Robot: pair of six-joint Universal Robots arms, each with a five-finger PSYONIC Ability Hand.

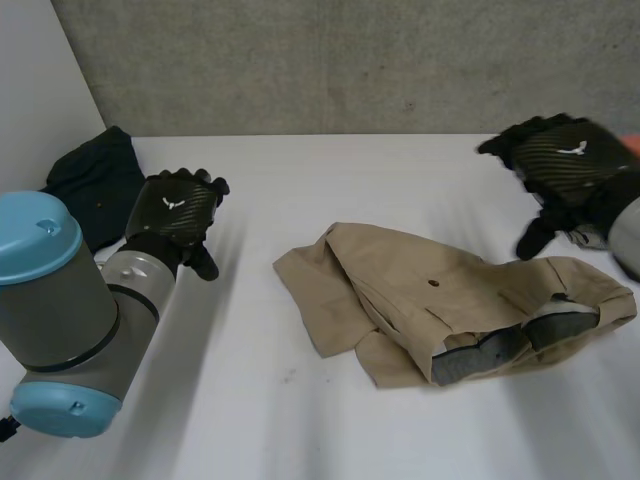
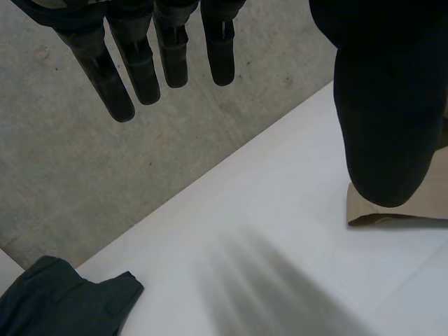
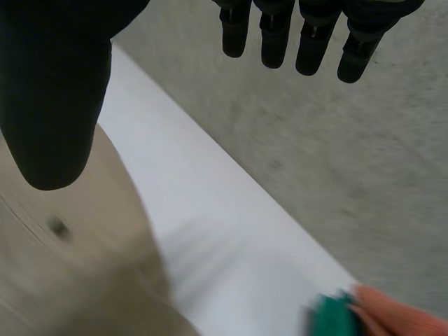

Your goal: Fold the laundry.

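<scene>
Tan shorts [image 1: 450,300] lie crosswise on the bench [image 1: 300,420], near the right robot hand [image 1: 565,165], a short way from the left robot hand [image 1: 180,212]; both straight-fingered, empty.

White table [image 1: 300,200], grey concrete wall [image 1: 350,60]

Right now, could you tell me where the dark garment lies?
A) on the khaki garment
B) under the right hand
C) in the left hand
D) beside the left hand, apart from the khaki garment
D: the dark garment lies beside the left hand, bare table between it and the khaki garment.
</scene>
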